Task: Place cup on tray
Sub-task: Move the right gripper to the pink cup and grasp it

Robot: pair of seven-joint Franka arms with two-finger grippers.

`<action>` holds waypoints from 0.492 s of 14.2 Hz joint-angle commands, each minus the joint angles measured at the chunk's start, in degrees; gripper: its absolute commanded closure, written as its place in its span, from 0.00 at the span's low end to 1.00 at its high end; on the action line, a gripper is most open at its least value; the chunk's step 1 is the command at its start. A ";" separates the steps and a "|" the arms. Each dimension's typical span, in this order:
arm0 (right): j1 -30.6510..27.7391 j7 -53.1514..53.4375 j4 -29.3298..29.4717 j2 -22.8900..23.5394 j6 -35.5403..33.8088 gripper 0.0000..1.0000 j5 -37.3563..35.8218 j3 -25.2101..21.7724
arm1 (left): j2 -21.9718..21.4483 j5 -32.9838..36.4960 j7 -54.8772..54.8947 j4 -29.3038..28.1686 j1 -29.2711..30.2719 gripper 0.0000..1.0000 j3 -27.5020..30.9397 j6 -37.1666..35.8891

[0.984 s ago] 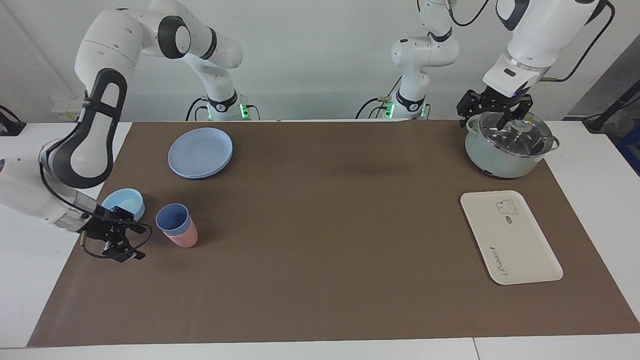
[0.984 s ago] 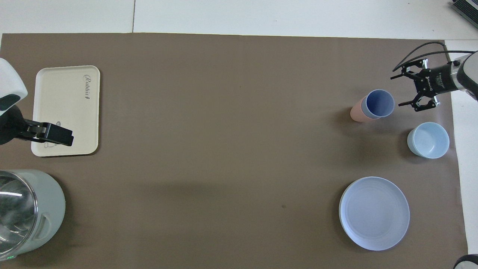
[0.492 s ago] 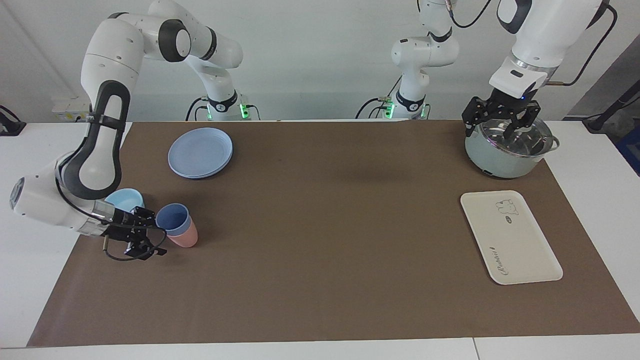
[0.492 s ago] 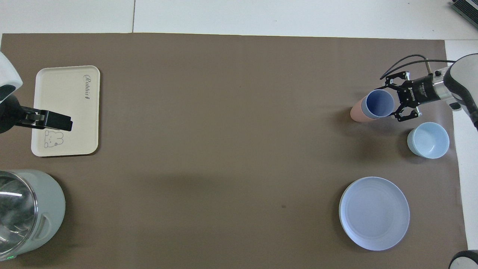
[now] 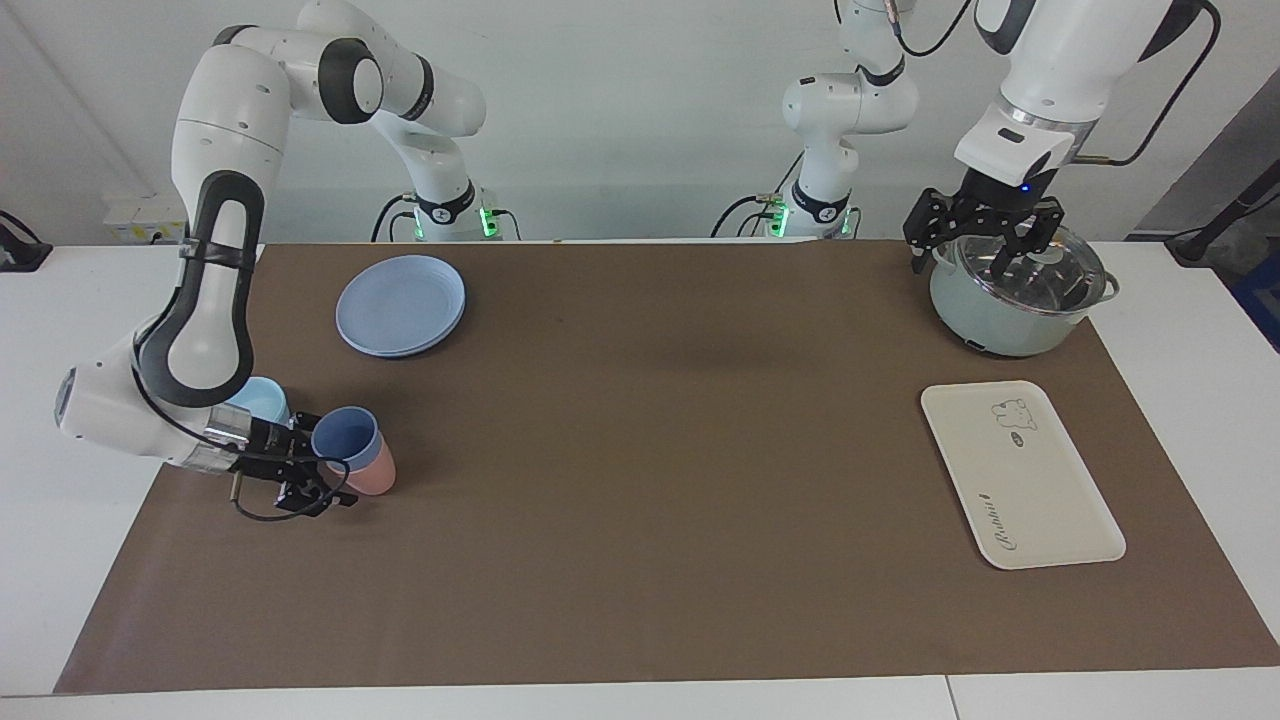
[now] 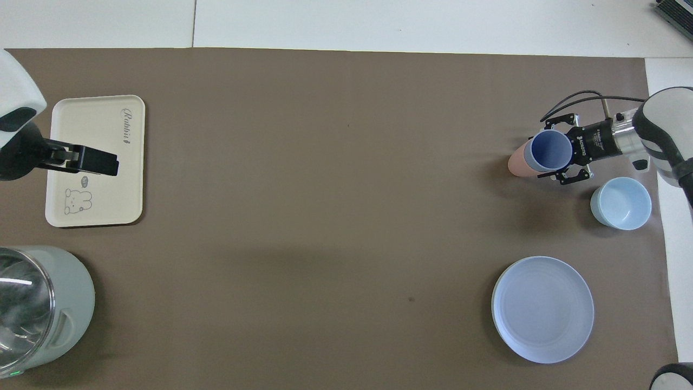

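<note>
The periwinkle-blue cup (image 5: pixel 345 436) (image 6: pixel 550 150) stands nested in a salmon-pink tumbler (image 5: pixel 372 480) (image 6: pixel 516 163) at the right arm's end of the table. My right gripper (image 5: pixel 330 462) (image 6: pixel 553 153) slants down, low at the cup, open, with one finger on each side of its rim. I cannot tell whether the fingers touch it. The cream tray (image 5: pixel 1020 480) (image 6: pixel 97 135) lies bare at the left arm's end. My left gripper (image 5: pixel 985 245) (image 6: pixel 103 162) hangs open high above the tray.
A pale green pot (image 5: pixel 1015 305) (image 6: pixel 43 303) with a glass lid stands nearer to the robots than the tray. A light-blue bowl (image 5: pixel 262 400) (image 6: pixel 621 203) sits close beside the cup. A round blue plate (image 5: pixel 400 303) (image 6: pixel 542 309) lies nearer to the robots.
My right gripper has slid in toward the cup until its fingers flank the rim. The left gripper has shifted a little above the tray.
</note>
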 commanded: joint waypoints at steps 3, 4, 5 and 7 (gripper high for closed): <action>0.01 0.16 -6.34 -3.52 1.11 0.07 5.53 0.40 | 0.49 -3.66 -16.13 0.31 -4.10 0.00 0.11 1.86; -0.08 -0.72 -7.22 -3.88 0.42 0.16 7.55 0.49 | 0.14 -3.84 -19.21 -0.48 -4.80 0.00 0.02 2.65; -0.17 -1.77 -7.57 -4.32 -0.55 0.37 8.96 0.49 | -0.13 -3.93 -21.85 -1.62 -6.03 0.00 0.02 4.13; -0.61 -2.04 -8.19 -4.67 -3.18 1.00 11.51 0.49 | -0.48 -5.50 -25.98 -2.33 -6.83 0.00 0.02 5.46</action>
